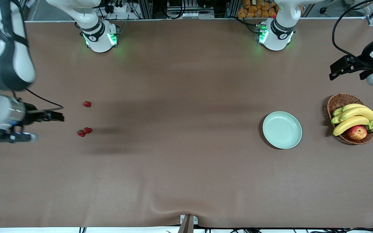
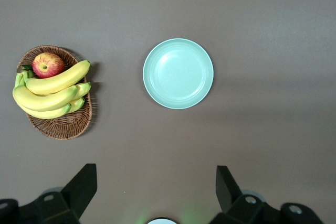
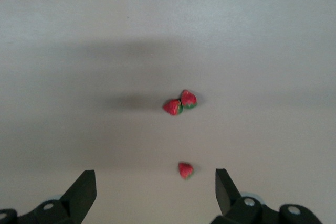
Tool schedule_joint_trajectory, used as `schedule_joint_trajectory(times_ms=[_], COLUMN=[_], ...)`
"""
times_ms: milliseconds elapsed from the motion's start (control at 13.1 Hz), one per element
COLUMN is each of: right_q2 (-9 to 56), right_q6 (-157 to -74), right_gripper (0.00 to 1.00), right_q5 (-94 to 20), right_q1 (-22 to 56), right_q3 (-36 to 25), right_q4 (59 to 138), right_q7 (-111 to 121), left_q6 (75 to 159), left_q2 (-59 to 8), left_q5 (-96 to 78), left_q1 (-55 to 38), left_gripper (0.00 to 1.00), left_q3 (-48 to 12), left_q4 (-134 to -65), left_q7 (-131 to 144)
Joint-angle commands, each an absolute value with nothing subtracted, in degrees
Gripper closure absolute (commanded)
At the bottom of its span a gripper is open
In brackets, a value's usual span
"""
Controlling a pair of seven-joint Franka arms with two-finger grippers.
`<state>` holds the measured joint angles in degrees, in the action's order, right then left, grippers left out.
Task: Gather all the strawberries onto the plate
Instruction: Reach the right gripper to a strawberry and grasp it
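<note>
round smooth mint plate [image 1: 282, 130], three tiny bumpy red strawberries [image 1: 87, 104] well apart

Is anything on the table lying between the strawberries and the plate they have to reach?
Nothing visible does. The three strawberries lie at the right arm's end; only bare table separates them from the plate. The basket sits past the plate.

Three small red strawberries [image 1: 87, 104] lie on the table toward the right arm's end, well apart from the plate [image 1: 282, 130]; two touch, nearer the front camera. The pale green plate holds nothing.
</note>
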<state>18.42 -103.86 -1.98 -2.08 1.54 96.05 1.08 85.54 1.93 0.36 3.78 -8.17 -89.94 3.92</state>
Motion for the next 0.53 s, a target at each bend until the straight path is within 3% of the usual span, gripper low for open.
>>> schedule_joint_trajectory(times_ms=[0,304,457], right_q2=[22.03,29.78,32.77], right_q6=[-115.62,-128.99,-131.13], right_gripper=[0.00,0.00,0.00], right_q5=[-1.32,-2.46,-2.46], right_q1=[-2.28,-4.30,-5.62], right_q3=[1.49,1.32,1.23], right_q4=[102.82,103.18,102.92], right_q7=[1.67,-1.56,-12.68], left_q6=[85.95,86.22,86.92], left_q2=[0.88,-0.09,-0.61], left_q5=[-0.44,-0.44,-0.53], left_q1=[3.16,2.90,2.90], left_gripper=[0.00,0.00,0.00], left_q3=[-8.26,-8.79,-10.01], left_q4=[-89.03,-89.30,-89.56], left_q7=[4.22,4.22,4.39])
